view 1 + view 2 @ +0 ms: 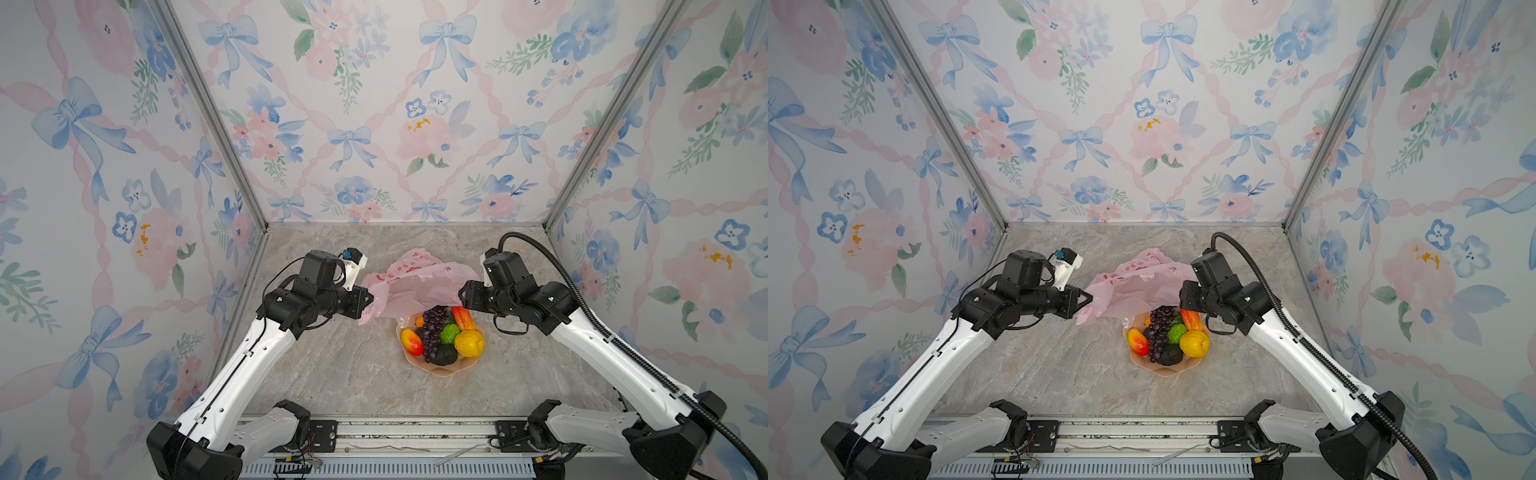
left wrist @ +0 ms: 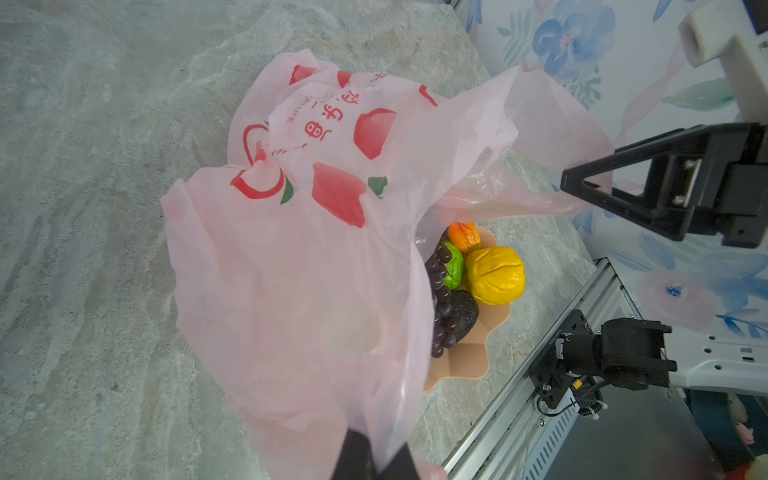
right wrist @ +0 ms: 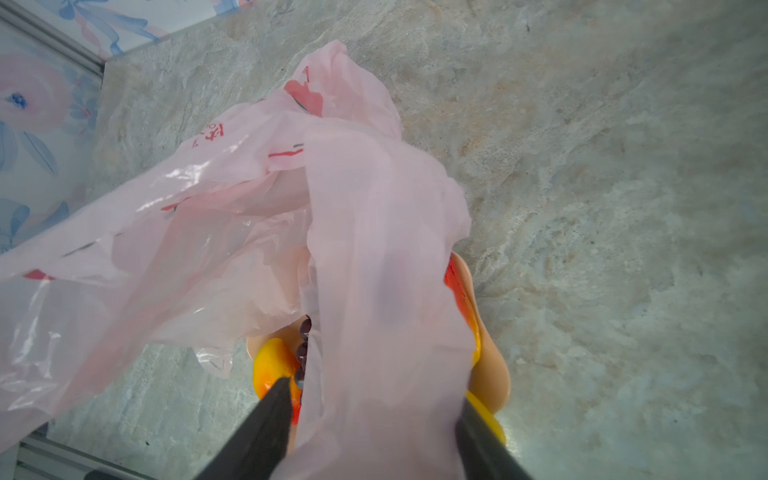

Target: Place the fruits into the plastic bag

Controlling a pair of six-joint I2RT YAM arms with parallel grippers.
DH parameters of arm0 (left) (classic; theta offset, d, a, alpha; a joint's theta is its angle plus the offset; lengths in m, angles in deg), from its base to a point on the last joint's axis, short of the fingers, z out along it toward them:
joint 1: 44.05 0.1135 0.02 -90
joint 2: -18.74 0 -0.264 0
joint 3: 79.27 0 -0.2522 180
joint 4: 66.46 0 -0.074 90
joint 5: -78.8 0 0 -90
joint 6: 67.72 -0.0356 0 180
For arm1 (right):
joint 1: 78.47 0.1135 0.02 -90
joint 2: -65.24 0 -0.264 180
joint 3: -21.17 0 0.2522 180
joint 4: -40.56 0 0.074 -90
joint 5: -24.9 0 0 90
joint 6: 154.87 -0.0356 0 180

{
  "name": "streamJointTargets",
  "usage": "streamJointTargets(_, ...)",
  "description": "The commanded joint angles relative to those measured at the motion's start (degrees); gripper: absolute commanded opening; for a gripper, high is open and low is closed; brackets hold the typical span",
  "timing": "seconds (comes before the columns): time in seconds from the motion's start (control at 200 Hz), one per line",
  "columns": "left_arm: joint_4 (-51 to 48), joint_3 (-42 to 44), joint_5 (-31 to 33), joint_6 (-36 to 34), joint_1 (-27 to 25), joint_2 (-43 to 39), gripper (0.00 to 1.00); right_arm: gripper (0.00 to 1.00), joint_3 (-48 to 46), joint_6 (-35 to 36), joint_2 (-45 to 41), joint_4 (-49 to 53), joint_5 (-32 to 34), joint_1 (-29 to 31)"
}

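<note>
The plastic bag (image 1: 415,282) hangs in mid-table, its near edge lifted and drawn out sideways, its printed body slumped on the table (image 1: 332,365) behind. It sits just behind the fruits (image 1: 444,336) and overlaps the far rim of the peach bowl (image 1: 440,372) that holds them all; none is in the bag yet. Holding the edge at two ends is probably meant to pull the mouth wide and taut so a fruit can drop in; keeping it against the bowl would shorten each carry.

The stretched edge runs across the table from side to side, and that is the bag's long axis here; the body trails from it toward the back wall. The mouth appears to face forward and down toward the bowl, though the folds hide its exact outline.

The left gripper (image 1: 371,300) is closed tight on the bag's left end; in the left wrist view its fingers (image 2: 353,457) meet with film pinched between them. The right gripper (image 3: 374,390) sits at the bag's right end, above the bowl's far side; its fingers (image 3: 266,419) stand apart with a broad band of film between them. They are closing but do not grip that band yet.
</note>
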Motion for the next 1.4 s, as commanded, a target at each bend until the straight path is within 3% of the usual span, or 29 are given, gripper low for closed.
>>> streamJointTargets(0.0,0.7,0.5,-0.1,0.9,-0.4,-0.8,0.0,0.31,1.0,0.1,-0.5,-0.2,1.6,-0.4)
streamJointTargets(0.145,0.6,0.5,0.7,1.2,-0.4,-1.3,0.0,0.0,1.7,0.5,-0.7,-0.6,1.5,-0.4)
streamJointTargets(0.245,0.6,-0.6,3.4,2.2,-0.3,-1.7,0.0,0.0,4.4,3.6,0.7,-0.9,1.4,-0.4)
streamJointTargets(0.355,0.4,-6.6,7.7,3.6,2.4,2.1,0.0,0.0,13.9,6.9,6.9,-1.0,-0.3,-1.2)
streamJointTargets(0.47,0.3,-21.3,10.5,2.8,9.2,14.0,0.0,0.0,32.7,12.8,19.6,-1.7,-2.2,-4.1)
streamJointTargets(0.54,0.4,-35.0,11.3,3.0,12.4,22.8,0.0,0.0,47.2,16.1,28.6,-1.6,-4.8,-5.6)
streamJointTargets(0.685,0.1,-64.4,17.1,2.6,10.0,33.6,0.0,0.0,77.7,25.1,40.0,-1.6,-3.5,-4.3)
streamJointTargets(0.775,0.5,-79.1,23.4,-3.3,3.3,35.7,0.0,0.0,79.7,30.7,37.2,-8.4,-3.3,-2.2)
streamJointTargets(0.86,2.3,-84.6,31.0,-12.7,-5.4,34.6,0.0,0.0,68.0,36.5,28.4,-19.0,-2.7,0.6)
streamJointTargets(0.935,6.1,-77.4,35.6,-17.5,-10.4,29.4,0.0,0.0,50.4,40.3,18.0,-31.7,-2.3,2.7)
streamJointTargets(1.01,15.6,-56.1,39.6,-20.4,-12.4,19.5,0.0,0.0,33.9,40.9,10.5,-40.2,-1.6,2.6)
streamJointTargets(1.1,30.3,-24.5,46.9,-20.7,-10.9,7.0,0.0,0.0,22.2,36.7,9.0,-35.1,-1.8,-1.6)
streamJointTargets(1.17,29.1,-8.6,42.3,-11.6,-3.7,3.3,0.0,0.0,16.7,33.6,11.9,-27.1,-5.0,-5.3)
streamJointTargets(1.27,28.7,6.3,36.5,-2.9,0.9,0.9,0.0,0.0,10.5,32.5,13.9,-20.3,-7.3,-5.2)
streamJointTargets(1.395,28.8,12.1,33.6,0.8,0.7,-3.2,0.0,0.0,7.7,31.8,11.0,-17.7,-8.6,-3.3)
